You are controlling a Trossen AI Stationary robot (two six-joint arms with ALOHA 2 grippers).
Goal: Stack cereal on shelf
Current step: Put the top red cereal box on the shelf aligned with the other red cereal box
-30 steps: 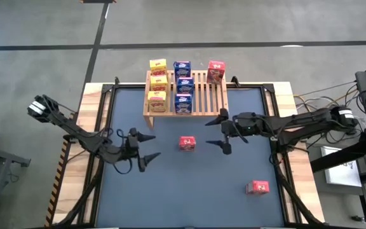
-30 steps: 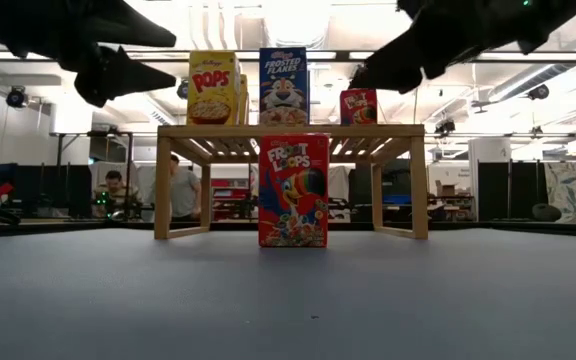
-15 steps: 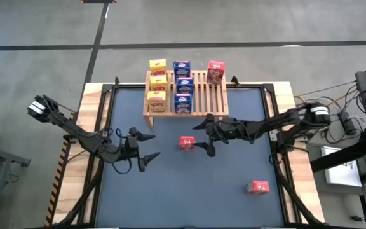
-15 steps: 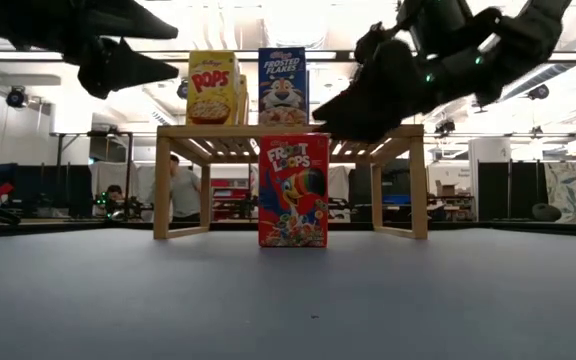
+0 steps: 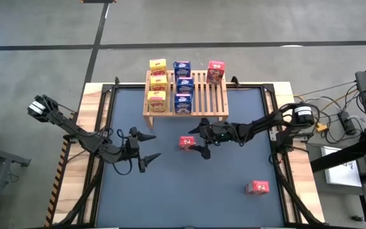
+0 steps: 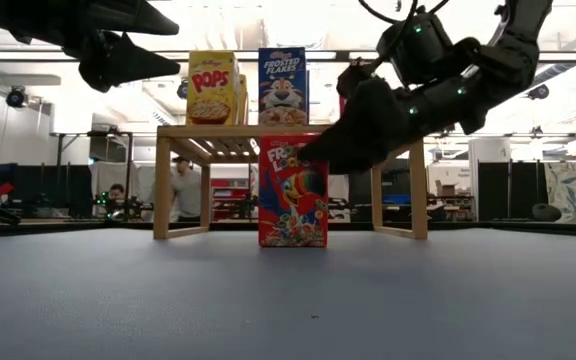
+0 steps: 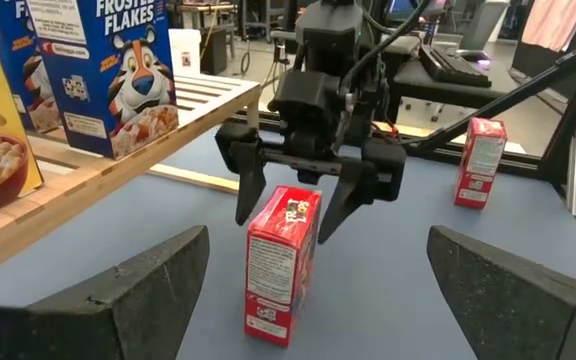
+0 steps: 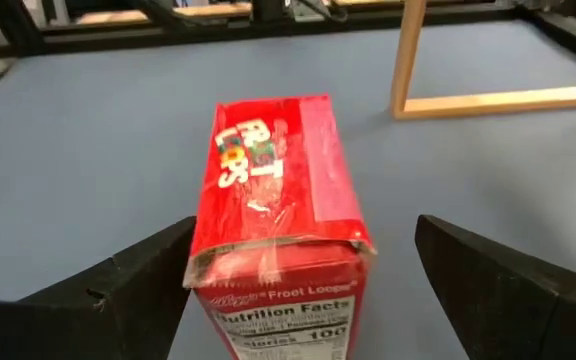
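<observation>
- Reaching from the right, the right gripper (image 5: 197,137) is hanging with its dark fingers spread wide to either side of the upright red printed cardboard cereal box (image 5: 187,143) at the middle of the table; nothing is clamped, and only the right-hand pad stands apart from the cardboard in the right wrist view.
- Waiting at the left of the mat, the left gripper (image 5: 150,147) is hovering with its fingers wide and empty.
- Standing along the far edge of the table, the low light-wood slatted shelf (image 5: 215,99) is carrying seven boxes as I count them: three yellow boxes (image 5: 157,84) in a left column, three blue boxes (image 5: 183,85) beside them, and one red box on the shelf (image 5: 215,71) at its far right.
- Lying well apart at the near right, a second loose red box (image 5: 257,187) is waiting; so, by my reckoning, two boxes are left to shelve.
- Looking at surfaces: the boxes are glossy, sharp-cornered, thin card, with clear tape glinting over the top flap (image 8: 271,235) of the middle one; the table mat (image 5: 234,197) is a matt blue-grey, and the shelf's wood is pale and bare.
</observation>
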